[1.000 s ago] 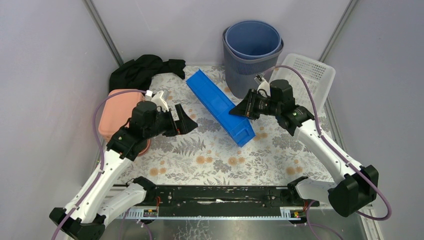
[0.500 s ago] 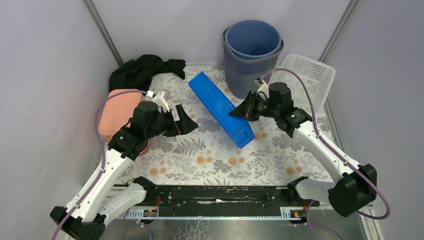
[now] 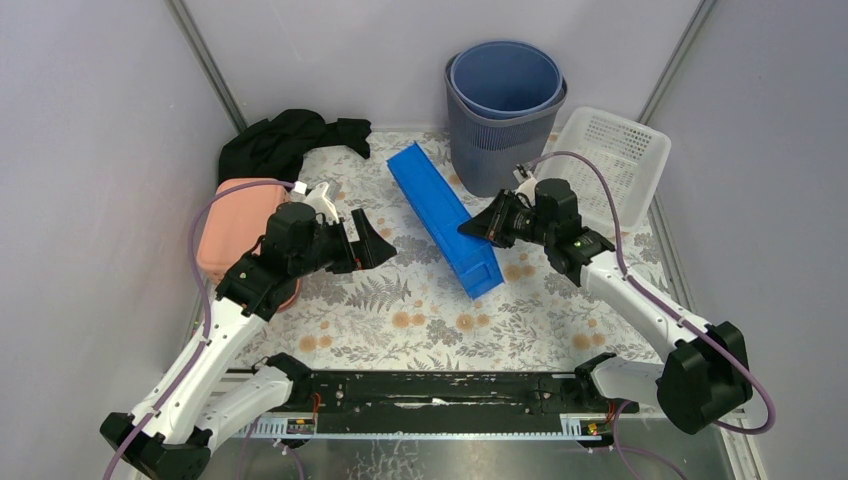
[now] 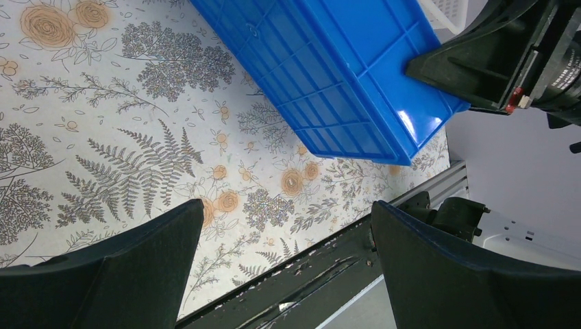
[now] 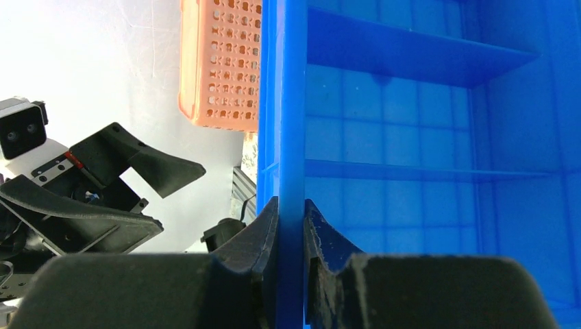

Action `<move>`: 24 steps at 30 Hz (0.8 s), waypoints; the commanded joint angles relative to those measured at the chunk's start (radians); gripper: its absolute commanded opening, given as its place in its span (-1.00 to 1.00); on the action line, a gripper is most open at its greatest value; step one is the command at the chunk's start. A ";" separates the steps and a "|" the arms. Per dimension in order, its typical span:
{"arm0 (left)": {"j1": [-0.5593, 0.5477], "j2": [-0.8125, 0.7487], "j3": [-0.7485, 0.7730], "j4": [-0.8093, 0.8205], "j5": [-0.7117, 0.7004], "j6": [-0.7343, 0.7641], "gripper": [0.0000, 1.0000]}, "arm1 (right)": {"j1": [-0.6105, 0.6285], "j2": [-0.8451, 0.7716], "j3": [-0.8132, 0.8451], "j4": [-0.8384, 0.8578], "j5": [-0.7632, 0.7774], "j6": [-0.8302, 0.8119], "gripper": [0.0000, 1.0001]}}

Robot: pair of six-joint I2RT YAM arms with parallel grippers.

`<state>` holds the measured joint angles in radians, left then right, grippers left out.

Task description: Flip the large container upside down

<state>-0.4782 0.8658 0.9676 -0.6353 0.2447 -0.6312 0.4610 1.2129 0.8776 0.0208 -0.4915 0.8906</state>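
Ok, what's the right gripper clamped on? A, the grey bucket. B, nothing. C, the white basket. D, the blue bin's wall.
D: in the right wrist view the right gripper is shut on the thin wall of the blue bin, with one finger pressed against each side.

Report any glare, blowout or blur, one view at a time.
Top external: even, soft light, no hard shadows, all sharp. Left wrist: a white glint on the blue container near its corner; the rest crisp. Right wrist: background at upper left blown out to white; right gripper dark and underexposed.
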 commanded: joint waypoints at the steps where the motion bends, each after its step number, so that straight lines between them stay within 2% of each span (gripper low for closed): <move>1: -0.007 -0.005 -0.010 0.043 -0.008 0.004 1.00 | 0.012 -0.054 -0.028 0.276 0.027 0.069 -1.00; 15: -0.007 0.000 -0.004 0.044 -0.008 0.004 1.00 | 0.039 -0.043 -0.165 0.507 0.143 0.201 -1.00; 24: -0.007 0.007 -0.008 0.046 -0.008 0.005 1.00 | 0.066 -0.061 -0.234 0.573 0.254 0.245 -1.00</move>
<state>-0.4782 0.8703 0.9676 -0.6353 0.2447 -0.6312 0.5121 1.2106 0.6483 0.4133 -0.3149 1.1042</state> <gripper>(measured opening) 0.998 0.189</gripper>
